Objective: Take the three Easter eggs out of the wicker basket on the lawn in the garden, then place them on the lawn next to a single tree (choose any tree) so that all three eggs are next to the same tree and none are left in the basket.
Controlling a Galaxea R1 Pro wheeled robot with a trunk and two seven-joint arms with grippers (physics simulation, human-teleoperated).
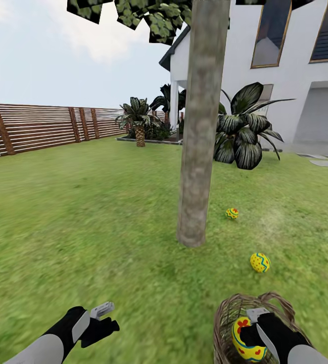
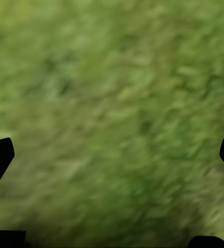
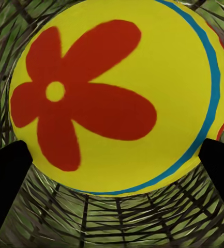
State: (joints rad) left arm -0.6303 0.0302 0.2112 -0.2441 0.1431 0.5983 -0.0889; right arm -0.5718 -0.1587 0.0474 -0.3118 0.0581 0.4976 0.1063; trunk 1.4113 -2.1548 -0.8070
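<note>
Right gripper point(image 1: 257, 331) clamped on last egg point(image 1: 245, 339) above basket point(image 1: 224, 316); left gripper point(image 1: 100, 318) apart, idle. Best lifted clear, set near tree point(image 1: 199, 151) beside two eggs point(image 1: 260, 262).

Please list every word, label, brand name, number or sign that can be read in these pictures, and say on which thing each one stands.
None: no readable text, number or brand shows in any view.
The egg in the basket at the right gripper carries only a red flower and a blue line.
The two eggs on the lawn, one nearer and one farther, carry only coloured patterns.
The house, fence and tree bear no sign.
</note>
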